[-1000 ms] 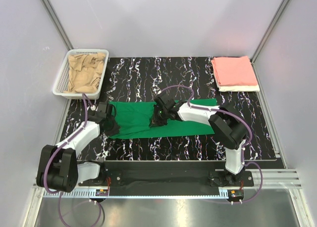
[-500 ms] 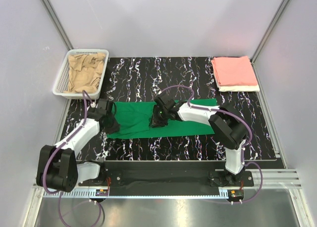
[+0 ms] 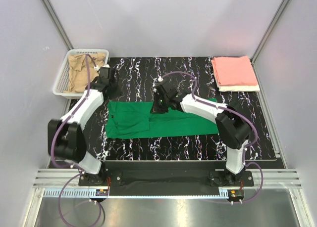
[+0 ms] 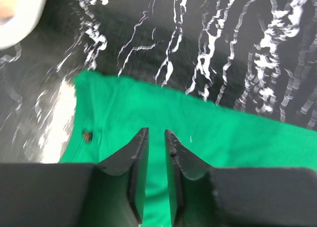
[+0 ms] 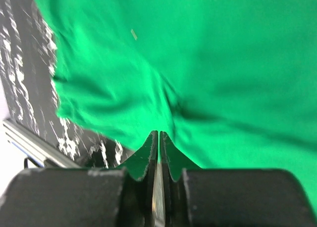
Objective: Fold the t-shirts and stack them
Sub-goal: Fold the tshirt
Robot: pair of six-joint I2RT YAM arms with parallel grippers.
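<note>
A bright green t-shirt [image 3: 163, 120] lies as a long folded strip across the middle of the black marbled mat [image 3: 148, 73]. My left gripper [image 3: 105, 81] hovers beyond the shirt's far-left corner, close to the basket; in the left wrist view its jaws [image 4: 156, 133] stand a little open with nothing between them, green cloth [image 4: 223, 133] below. My right gripper [image 3: 160, 103] is over the shirt's far edge near the middle; in the right wrist view it [image 5: 158, 133] is shut, no cloth pinched, the green shirt [image 5: 198, 64] underneath. A tan t-shirt [image 3: 81, 73] is crumpled in the basket. A folded salmon pink t-shirt [image 3: 234, 70] rests on a white one [image 3: 240, 88].
The white mesh basket [image 3: 60, 81] stands at the back left, off the mat's corner. The pink-and-white stack sits at the back right corner. Grey walls and metal posts enclose the table on three sides; the arm bases line the near edge.
My left gripper let go of the shirt's left end, opened and swung away toward the basket. My right gripper opened, shut again and shifted to the far edge. The shirt has settled flat.
</note>
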